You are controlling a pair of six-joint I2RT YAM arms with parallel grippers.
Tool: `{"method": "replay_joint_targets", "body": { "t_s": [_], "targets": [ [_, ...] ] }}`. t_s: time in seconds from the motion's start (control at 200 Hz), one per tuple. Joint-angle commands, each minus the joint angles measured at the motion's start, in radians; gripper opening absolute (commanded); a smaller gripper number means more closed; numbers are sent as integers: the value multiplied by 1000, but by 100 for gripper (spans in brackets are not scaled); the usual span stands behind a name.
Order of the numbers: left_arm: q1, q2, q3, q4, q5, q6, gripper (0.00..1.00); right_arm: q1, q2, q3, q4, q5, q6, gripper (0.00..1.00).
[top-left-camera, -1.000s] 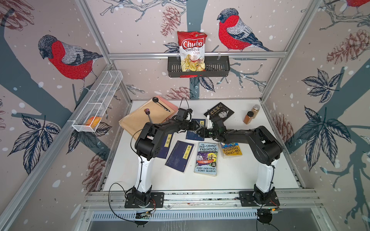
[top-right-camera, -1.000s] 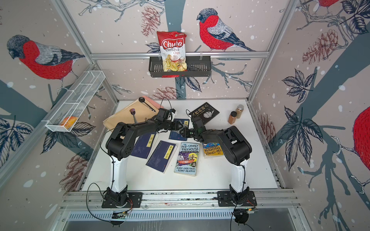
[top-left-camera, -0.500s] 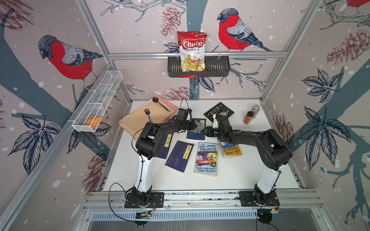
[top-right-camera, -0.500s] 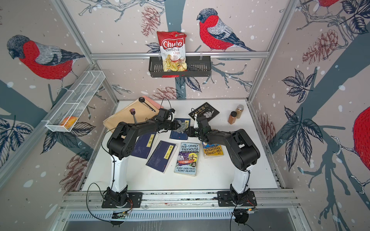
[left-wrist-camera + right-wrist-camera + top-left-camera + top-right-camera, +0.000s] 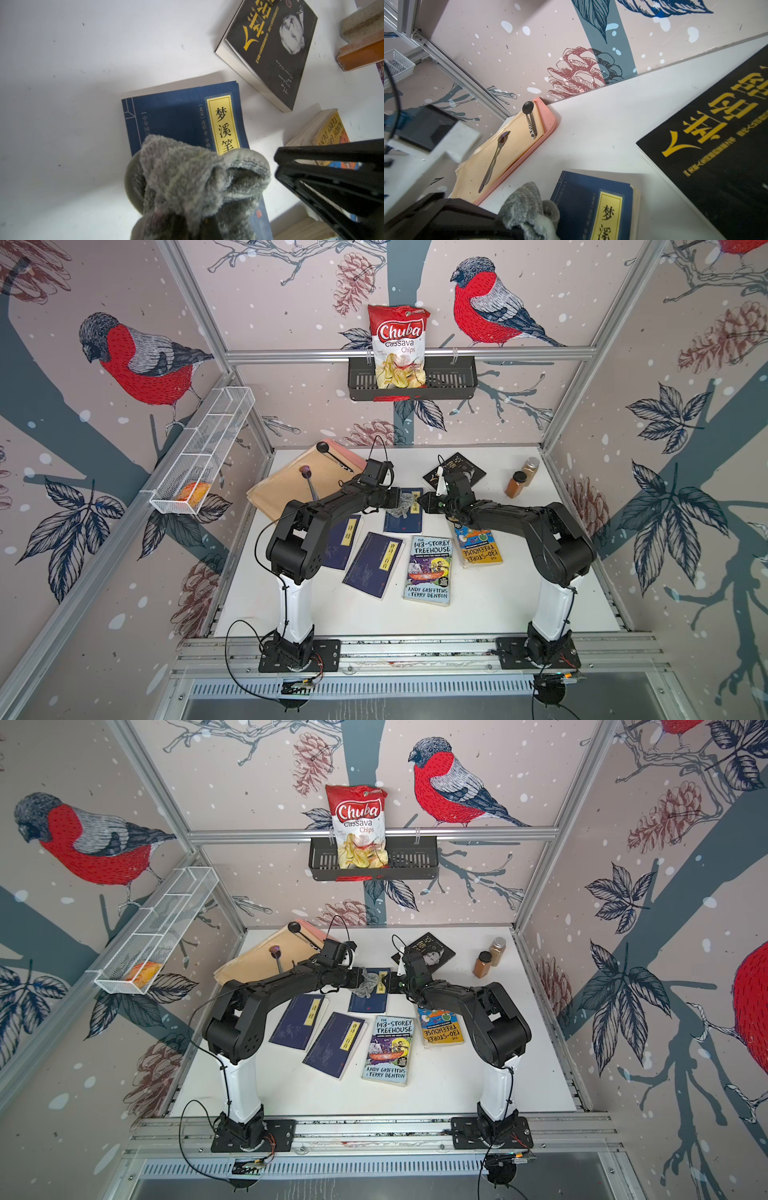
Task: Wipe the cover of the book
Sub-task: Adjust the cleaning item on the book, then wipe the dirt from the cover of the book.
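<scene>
The book (image 5: 405, 522) (image 5: 176, 116) is dark blue with a yellow title label and lies flat at the table's middle back. A crumpled grey cloth (image 5: 400, 506) (image 5: 187, 176) hangs over the book's left half. My left gripper (image 5: 390, 501) is shut on the cloth, and the cloth hides its fingertips. My right gripper (image 5: 422, 504) hovers at the book's right edge, facing the left one. Its black fingers (image 5: 332, 180) are drawn almost together with nothing between them. The right wrist view shows the cloth (image 5: 527, 207) next to the book (image 5: 581, 199).
A black book (image 5: 455, 470) and two spice jars (image 5: 515, 484) stand behind the right gripper. Two Treehouse paperbacks (image 5: 428, 568) and two more blue books (image 5: 374, 564) lie nearer the front. A pink tray (image 5: 550, 122) with paper and spoons is at the back left.
My left gripper has closed on the grey cloth above the blue book. My right gripper has stayed near the blue book's right edge, its fingers narrowing.
</scene>
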Motion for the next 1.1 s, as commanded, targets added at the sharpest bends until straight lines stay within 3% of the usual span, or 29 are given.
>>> {"method": "replay_joint_targets", "body": {
  "t_s": [0.0, 0.265, 0.49, 0.655, 0.77, 1.096],
  "targets": [
    [-1, -24, 3, -31, -22, 32, 0, 24, 18, 17, -26, 14, -7, 19],
    [1, 97, 128, -43, -63, 72, 0, 44, 115, 66, -137, 73, 35, 16],
    [2, 221, 257, -51, -176, 80, 0, 42, 126, 36, -146, 82, 55, 15],
    [5, 272, 280, 11, -199, 93, 0, 35, 144, 41, -146, 76, 62, 15],
    [5, 291, 300, -37, -200, 96, 0, 21, 155, 40, -135, 61, 70, 15],
    [-44, 11, -175, 84, -106, 12, 0, -2, 180, 50, -155, 73, 73, 15]
  ]
}}
